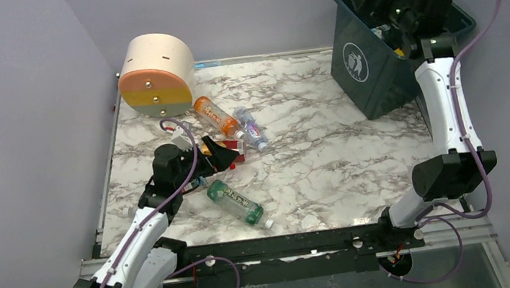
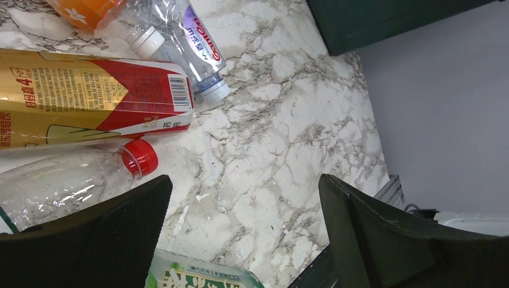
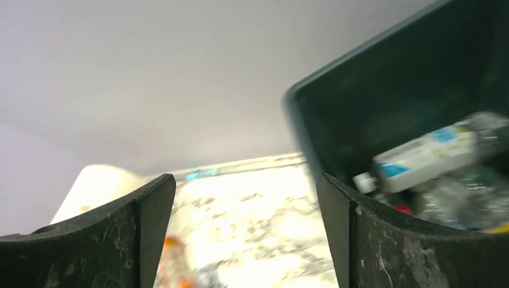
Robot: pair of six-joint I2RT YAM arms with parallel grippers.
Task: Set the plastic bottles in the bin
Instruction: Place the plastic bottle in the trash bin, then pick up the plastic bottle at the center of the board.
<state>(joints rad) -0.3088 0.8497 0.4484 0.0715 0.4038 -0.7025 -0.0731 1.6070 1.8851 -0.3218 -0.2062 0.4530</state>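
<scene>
1. Fingers of R gripper (image 3: 243, 186) are spread wide, nothing between them; it hangs above the bin (image 3: 384, 90).
2. White-label bottle (image 3: 429, 153) lies inside bin w/ other bottles. It's blurred, off to one side of the fingers, not touching.
3. L gripper (image 2: 245, 186) is fully open and empty, low over marble table (image 2: 270, 120).
4. Red-cap clear bottle (image 2: 66, 180) lies just beside one L finger; can't tell if they touch.
5. Green-label bottle (image 2: 198, 279) sits at edge of the gap, nearer the same finger.
6. Gold/red carton (image 2: 90, 99), purple-label bottle (image 2: 192, 42) and orange bottle (image 2: 84, 9) lie beyond the fingertips.
</scene>
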